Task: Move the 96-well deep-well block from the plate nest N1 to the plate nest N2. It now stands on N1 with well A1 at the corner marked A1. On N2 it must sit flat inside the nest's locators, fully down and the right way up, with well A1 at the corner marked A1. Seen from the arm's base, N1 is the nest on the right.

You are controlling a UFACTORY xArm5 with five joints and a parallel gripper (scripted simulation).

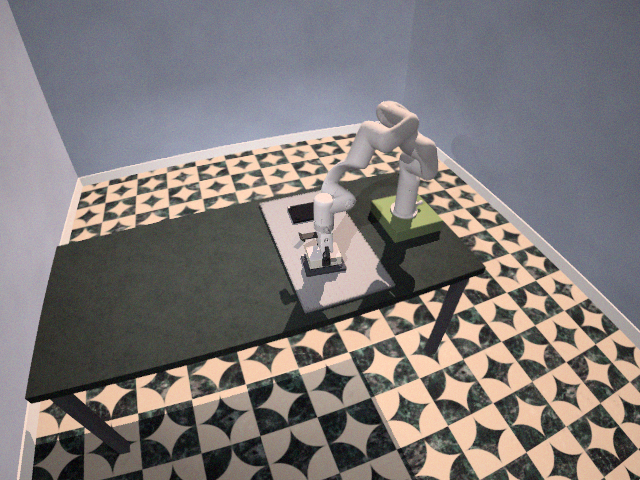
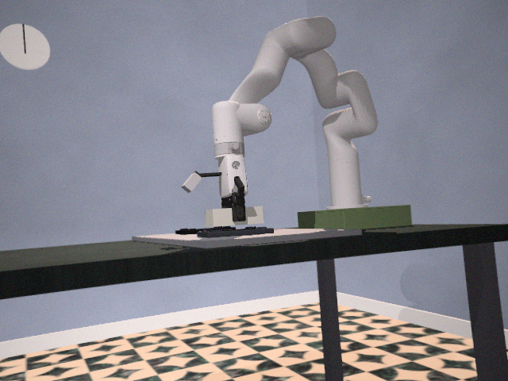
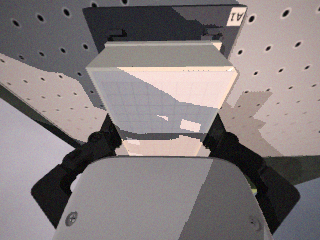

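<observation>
Lowering is the step I judge to be in hand: the gripper (image 2: pixel 233 205) has its fingers (image 2: pixel 238 211) clamped across the deep-well block (image 2: pixel 252 214), which hangs level just above the dark plate nest (image 2: pixel 236 232) on the grey perforated deck (image 1: pixel 356 263) of the surface. From the wrist view the A1 label (image 3: pixel 236 16) sits at the nest's far right corner. I want a straight, slow descent, block square to the locators, releasing only once it sits fully down. The other nest (image 1: pixel 300 212) lies empty, well apart.

One deep-well block (image 3: pixel 161 95), two plate nests (image 1: pixel 300 212), apparently one gripper (image 2: pixel 237 213).
</observation>
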